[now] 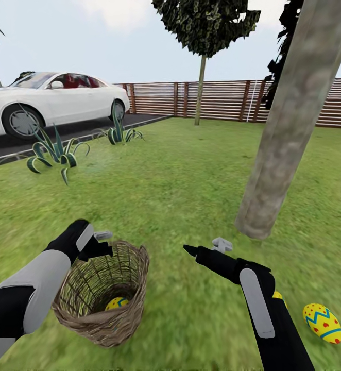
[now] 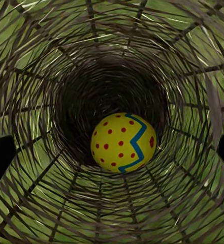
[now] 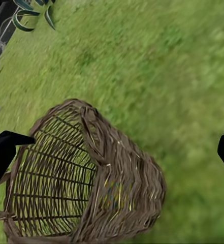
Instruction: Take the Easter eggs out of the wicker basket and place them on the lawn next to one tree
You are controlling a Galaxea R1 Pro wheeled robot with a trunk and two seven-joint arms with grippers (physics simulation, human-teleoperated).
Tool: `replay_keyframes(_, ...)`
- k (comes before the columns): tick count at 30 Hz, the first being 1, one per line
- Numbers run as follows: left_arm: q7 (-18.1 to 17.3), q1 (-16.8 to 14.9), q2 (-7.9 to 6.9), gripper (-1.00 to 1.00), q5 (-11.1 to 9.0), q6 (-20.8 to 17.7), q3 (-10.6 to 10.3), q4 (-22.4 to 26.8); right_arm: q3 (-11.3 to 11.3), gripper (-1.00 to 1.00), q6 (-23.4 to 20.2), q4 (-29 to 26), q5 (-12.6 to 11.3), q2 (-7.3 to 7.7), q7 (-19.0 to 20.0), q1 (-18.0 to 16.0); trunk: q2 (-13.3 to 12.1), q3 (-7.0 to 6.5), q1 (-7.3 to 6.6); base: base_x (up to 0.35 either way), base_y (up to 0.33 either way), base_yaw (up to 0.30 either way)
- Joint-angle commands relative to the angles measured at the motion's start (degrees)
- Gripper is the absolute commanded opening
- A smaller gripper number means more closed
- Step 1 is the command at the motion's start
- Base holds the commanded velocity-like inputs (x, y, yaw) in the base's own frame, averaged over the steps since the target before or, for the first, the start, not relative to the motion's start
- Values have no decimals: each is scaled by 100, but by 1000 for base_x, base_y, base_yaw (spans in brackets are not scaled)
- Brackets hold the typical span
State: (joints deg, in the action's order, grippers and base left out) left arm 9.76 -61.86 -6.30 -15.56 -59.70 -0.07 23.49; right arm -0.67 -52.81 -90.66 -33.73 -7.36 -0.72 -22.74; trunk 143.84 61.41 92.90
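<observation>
Head view has my left gripper [image 1: 102, 242] poised over the wicker basket [image 1: 120, 309], jaws spread and empty, aimed down at the last egg [image 2: 123, 143] inside. My right gripper [image 1: 207, 248] hangs open, empty; another egg [image 1: 322, 323] lies near the tree [image 1: 289, 129].

A: Lighting condition?
B: Bright, even daylight; flat rendering; pale sky [image 1: 62, 41]; no distinct cast shadows on the lawn [image 1: 181, 170].
A: Image quality?
B: Grass smeared and soft, notably in the right wrist view; wicker basket [image 2: 51, 66] interior darkens toward its bottom; weave edges blurred.
</observation>
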Motion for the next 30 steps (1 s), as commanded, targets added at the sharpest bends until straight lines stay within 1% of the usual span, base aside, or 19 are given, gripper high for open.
replay_keyframes(1, 53, -2, -1, 100, -61, -12, -1, 10, 4, 100, -23, -4, -11, -2, -7, -3, 4, 28, 1, 0, 0, 0)
replay_keyframes(6, -16, -2, -7, 100, -61, 34, -6, 25, 5, 100, -23, -4, -11, -2, -7, -2, 11, 139, 14, 0, 0, 0)
replay_keyframes(10, -291, 4, -15, 100, -61, 104, -10, 14, 6, 100, -20, -6, -11, -2, -7, -2, 16, 228, 24, 0, 0, 0)
replay_keyframes(12, -326, -3, -77, 100, -76, 169, 32, 61, 65, 100, 45, 60, 35, 63, -6, -1, 16, 227, 25, 0, 0, 0)
replay_keyframes(14, -311, -6, -78, 100, -77, 232, 32, 60, 79, 100, 104, 79, 38, 105, 1, 63, 16, 227, 25, 0, 0, 0)
replay_keyframes(20, -311, -6, -78, 100, -77, 269, 32, 60, 79, 100, 104, 79, 38, 105, 1, 256, 16, 227, 25, 0, 0, 0)
replay_keyframes(27, -311, -6, -78, 100, -77, 269, 32, 60, 79, 100, 104, 79, 38, 105, 1, 271, 16, 227, 25, 0, 0, 0)
replay_keyframes(30, -282, 27, -97, 100, -84, 365, 9, 35, 152, 100, 175, 31, 53, 174, 10, 368, 16, 227, 25, 0, 0, 0)
